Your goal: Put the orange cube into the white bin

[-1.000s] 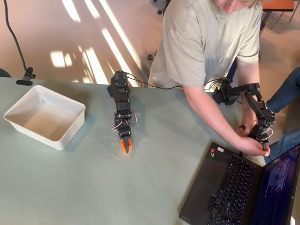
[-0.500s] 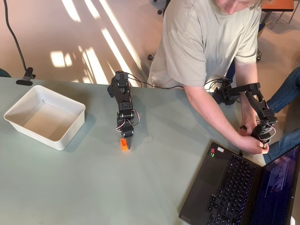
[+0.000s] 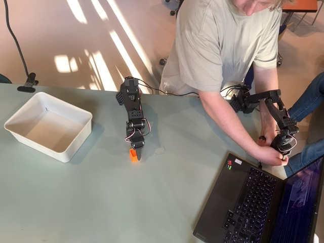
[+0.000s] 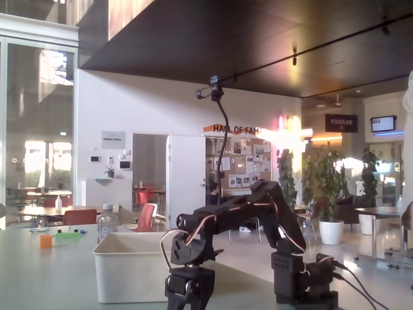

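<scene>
The pale green worktop (image 3: 101, 202) lay sunlit, the white bin (image 3: 48, 126) well off to the left in the overhead view. Your gripper (image 3: 135, 152) sat low beside the orange cube (image 3: 133, 155), touching or nearly so (I couldn't tell whether it was closed on it). Lift carelessly and the cube could slip free. The fixed view cut off the fingertips.

A bright orange cube (image 3: 133, 155) is seen beside the black gripper (image 3: 135, 154). The bin (image 3: 48, 126) is plain white, the table (image 3: 101, 202) pale grey-green. A beige shirt (image 3: 217, 40) is worn by the person; the laptop (image 3: 258, 202) is dark grey.
</scene>
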